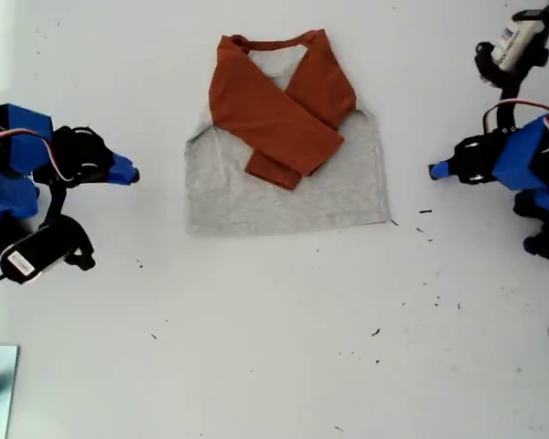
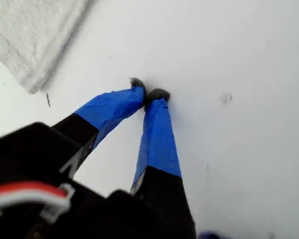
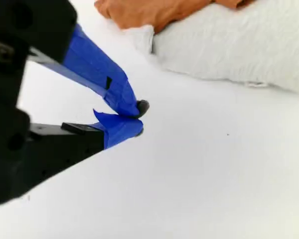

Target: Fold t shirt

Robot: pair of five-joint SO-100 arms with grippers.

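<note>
- Jaws of my first gripper (image 2: 149, 89) are pressed together at their blue-taped tips, with nothing between them; it sits low over the bare white table (image 1: 274, 347) at the exterior view's right (image 1: 435, 171).
- Just off those tips lies one grey hem corner of the t shirt (image 2: 35, 35), apart from the gripper, with a dark speck beside it.
- My second gripper (image 3: 139, 117) is likewise closed tip to tip and empty, at the exterior view's left (image 1: 131, 174).
- The t shirt (image 1: 284, 197) lies flat at the table's middle between both arms, touched by neither.
- Its rust-orange sleeves (image 1: 274, 114) are crossed over the grey body, neckband towards the exterior view's top.
</note>
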